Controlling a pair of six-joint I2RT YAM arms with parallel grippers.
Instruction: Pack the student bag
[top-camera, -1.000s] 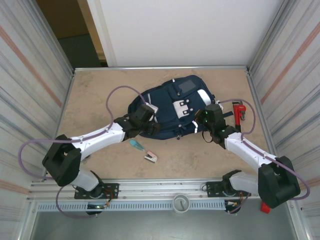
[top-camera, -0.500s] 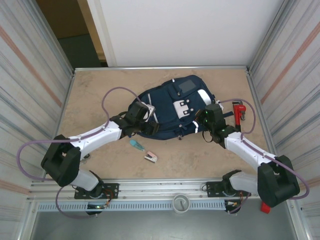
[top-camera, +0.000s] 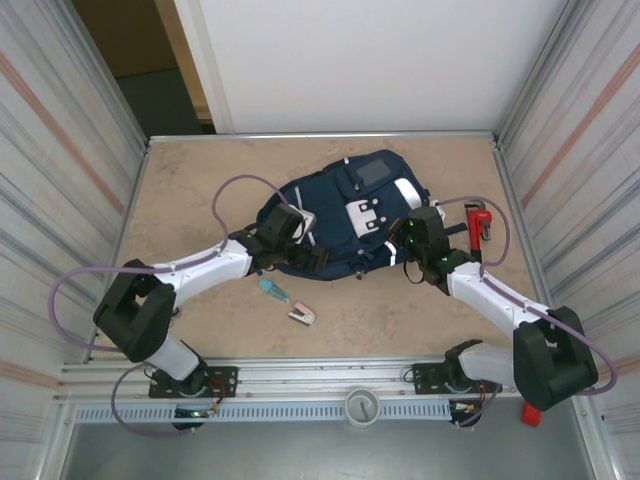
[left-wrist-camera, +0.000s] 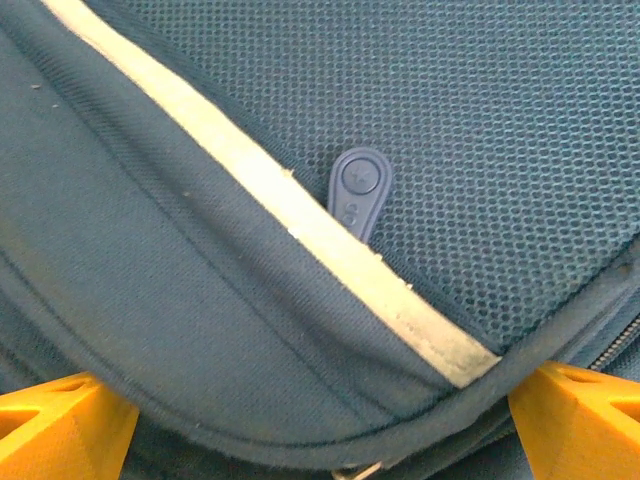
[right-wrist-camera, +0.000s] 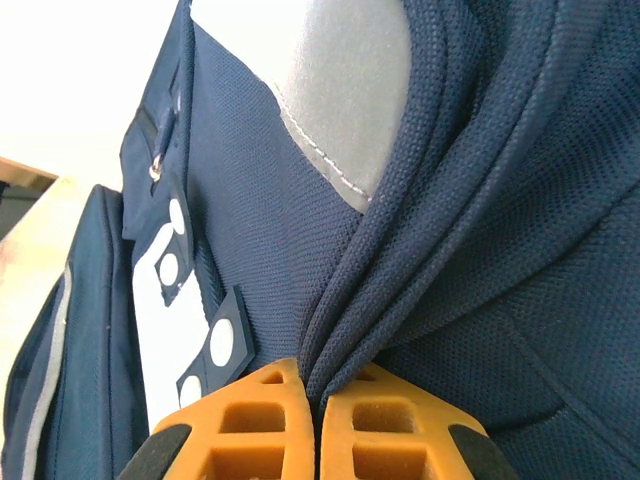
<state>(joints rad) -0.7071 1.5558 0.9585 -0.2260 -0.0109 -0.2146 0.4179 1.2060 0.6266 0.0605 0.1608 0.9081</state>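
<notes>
The student bag (top-camera: 345, 215), navy blue with white patches, lies flat in the middle of the table. In the left wrist view its light stripe (left-wrist-camera: 262, 192) and a blue zip pull (left-wrist-camera: 358, 190) run across the fabric. My left gripper (top-camera: 312, 258) is at the bag's near left edge. Its orange fingers (left-wrist-camera: 60, 425) stand wide open, with the bag's rim (left-wrist-camera: 330, 430) lying loose between them. My right gripper (top-camera: 400, 248) is at the bag's near right side. It is shut on a pinched fold of the bag's fabric (right-wrist-camera: 345, 320) between its orange fingertips (right-wrist-camera: 250, 420).
A red pipe wrench (top-camera: 479, 222) lies right of the bag, close to the right arm. A teal pen-like item (top-camera: 272, 291) and a small white and red object (top-camera: 301, 316) lie on the table in front of the bag. Metal walls enclose the table.
My left gripper has opened wider at the bag's edge, after its wrist shifted slightly left and came back. The right gripper keeps its pinch on the fabric and has not moved.
</notes>
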